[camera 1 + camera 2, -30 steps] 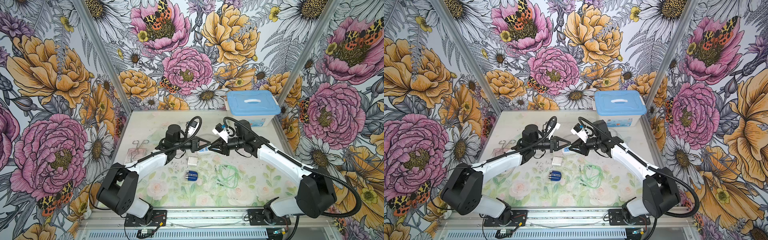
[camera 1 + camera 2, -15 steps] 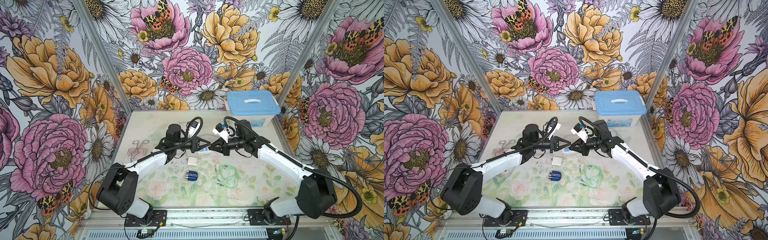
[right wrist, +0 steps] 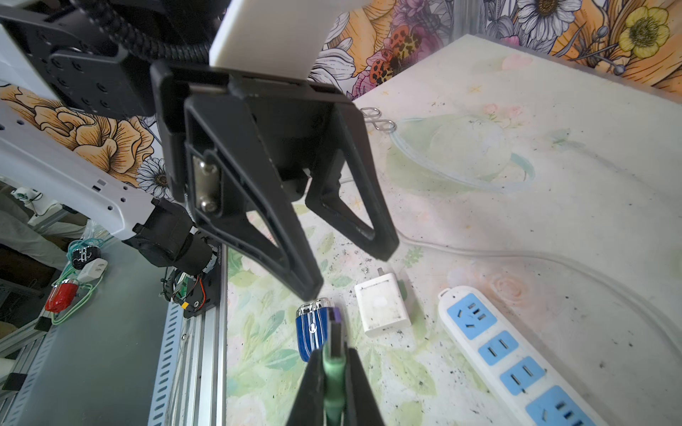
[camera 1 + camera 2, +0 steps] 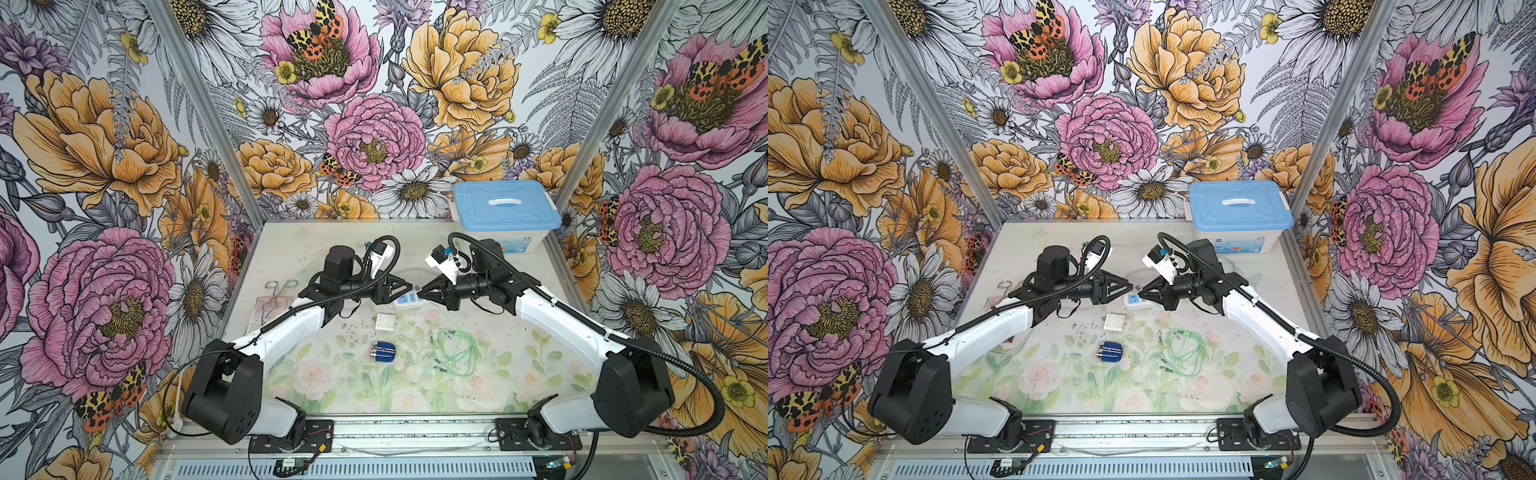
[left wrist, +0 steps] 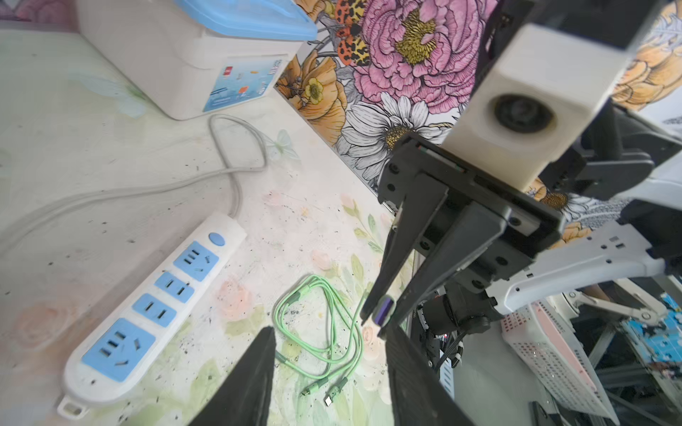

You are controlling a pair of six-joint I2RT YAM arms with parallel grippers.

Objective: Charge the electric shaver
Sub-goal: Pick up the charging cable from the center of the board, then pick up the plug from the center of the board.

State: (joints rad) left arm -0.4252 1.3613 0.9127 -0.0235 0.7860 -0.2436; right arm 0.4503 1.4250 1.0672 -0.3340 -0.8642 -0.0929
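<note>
While the electric shaver lies untouched mid-table, we are on the cable step.
Right gripper pinches the USB plug of the green cable aloft; left gripper faces it, jaws spread, empty; next, we judge, plug into charger cube near the shaver; power strip beyond; trailing coils could snag.

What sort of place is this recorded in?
Probably a staged robot test booth, not a home: flower-printed wall panels, a left arm and right arm mounted on a front rail, and props such as a power strip and green cable on a tabletop.
</note>
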